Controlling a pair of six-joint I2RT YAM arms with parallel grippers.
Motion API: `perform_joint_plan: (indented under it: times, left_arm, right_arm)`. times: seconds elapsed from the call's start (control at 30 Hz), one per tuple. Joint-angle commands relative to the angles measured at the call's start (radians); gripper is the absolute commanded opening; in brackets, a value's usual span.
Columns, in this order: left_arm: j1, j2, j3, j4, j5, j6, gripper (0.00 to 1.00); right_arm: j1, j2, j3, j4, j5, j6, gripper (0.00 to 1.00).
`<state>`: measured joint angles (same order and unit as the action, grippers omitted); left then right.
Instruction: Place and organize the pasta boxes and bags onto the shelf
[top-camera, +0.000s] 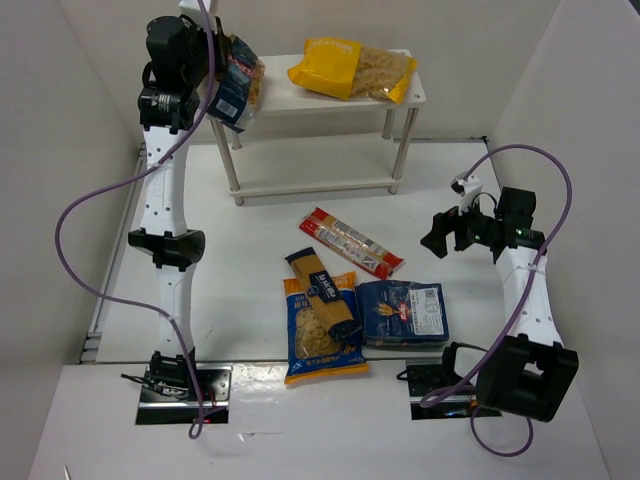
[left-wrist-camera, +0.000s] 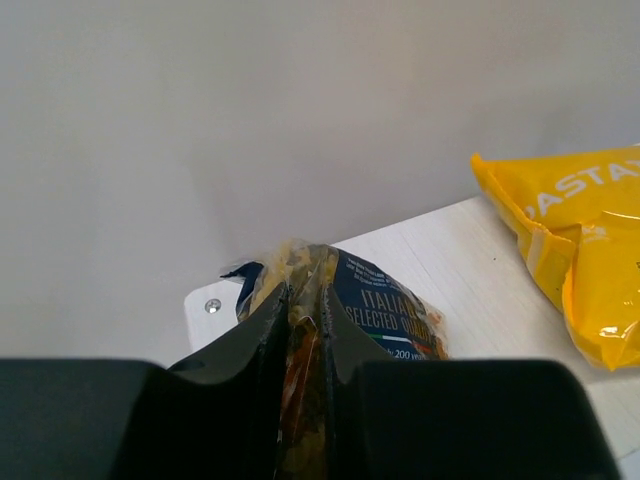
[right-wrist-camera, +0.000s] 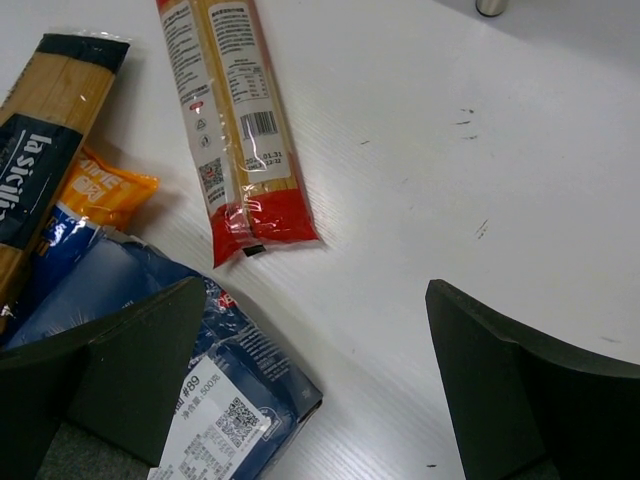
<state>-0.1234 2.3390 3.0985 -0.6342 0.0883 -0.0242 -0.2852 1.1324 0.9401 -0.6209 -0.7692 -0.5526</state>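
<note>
My left gripper is shut on the clear bag with the dark blue label, held at the left end of the white shelf's top board; the bag also shows in the left wrist view. The big yellow bag lies on that top board. On the table lie the long red-clear packet, the long yellow box on the blue-orange bag, and the flat dark blue pack. My right gripper is open and empty, hovering right of them.
White walls close in the table on the left, back and right. The shelf's lower board holds nothing. The arm bases stand at the near edge. A purple cable loops left of the left arm.
</note>
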Motion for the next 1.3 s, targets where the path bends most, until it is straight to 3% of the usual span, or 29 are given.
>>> perform_joint_plan:
  times: [0.0, 0.27, 0.3, 0.33, 0.53, 0.67, 0.7, 0.8, 1.1, 1.27]
  left_arm:
    - [-0.016, 0.02, 0.038, 0.157, -0.039, 0.036, 0.0]
    - [-0.025, 0.071, 0.038, 0.195, -0.079, 0.046, 0.02]
    - [-0.025, 0.08, 0.038, 0.195, -0.079, 0.055, 0.18]
    - [-0.035, 0.08, 0.038, 0.195, -0.09, 0.055, 0.27]
    - [-0.035, 0.089, 0.038, 0.205, -0.11, 0.064, 0.48]
    - [-0.035, 0.089, 0.038, 0.215, -0.142, 0.064, 0.74]
    - [-0.035, 0.089, 0.038, 0.215, -0.151, 0.064, 0.86]
    - [-0.035, 0.079, 0.038, 0.206, -0.163, 0.053, 0.98]
    - [-0.035, -0.09, 0.038, 0.097, -0.226, 0.044, 1.0]
    - [0.011, -0.235, 0.038, -0.068, -0.138, 0.062, 1.0]
  right_arm:
    - [-0.008, 0.007, 0.009, -0.013, -0.024, -0.018, 1.0]
    - [-0.017, 0.026, 0.009, -0.022, -0.024, -0.027, 1.0]
    - [-0.017, 0.026, 0.009, -0.022, -0.024, -0.027, 1.0]
    - [-0.017, 0.026, 0.009, -0.022, -0.024, -0.027, 1.0]
    - [-0.017, 0.026, 0.019, -0.022, -0.024, -0.036, 1.0]
    - [-0.017, 0.026, 0.019, -0.031, -0.024, -0.036, 1.0]
    - [-0.017, 0.026, 0.019, -0.031, -0.024, -0.036, 1.0]
    - [-0.017, 0.026, 0.019, -0.031, -0.024, -0.036, 1.0]
    - [-0.017, -0.006, 0.019, -0.031, -0.042, -0.036, 1.0]
    - [-0.017, -0.028, 0.019, -0.04, -0.061, -0.046, 1.0]
